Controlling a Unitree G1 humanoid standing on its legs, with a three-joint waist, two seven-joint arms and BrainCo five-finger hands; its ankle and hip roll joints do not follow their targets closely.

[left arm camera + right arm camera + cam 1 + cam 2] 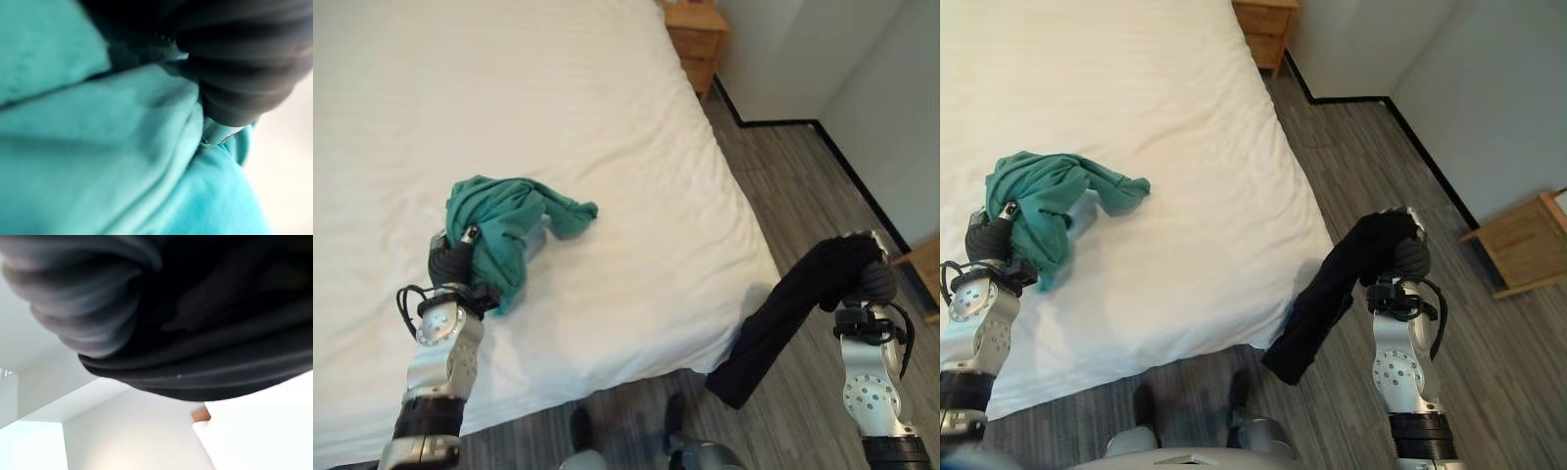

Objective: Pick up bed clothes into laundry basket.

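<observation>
A crumpled teal garment (514, 213) is held up over the white bed (558, 98) near its front edge. My left hand (453, 262) is shut on the garment's near side, and cloth drapes over and beside the hand. Up close, teal cloth (98, 147) is bunched against the hand's dark cover (244, 63). My right hand (1408, 257) is raised off the bed's right corner, shut on a black garment (1327, 299). That garment hangs down in a long fold above the wood floor. It also shows pressed against the right hand (234, 333).
A wooden nightstand (697, 34) stands at the bed's far right corner against the wall. Another low wooden piece of furniture (1528, 245) sits by the right wall. Grey plank floor (793, 176) runs between the bed and the wall.
</observation>
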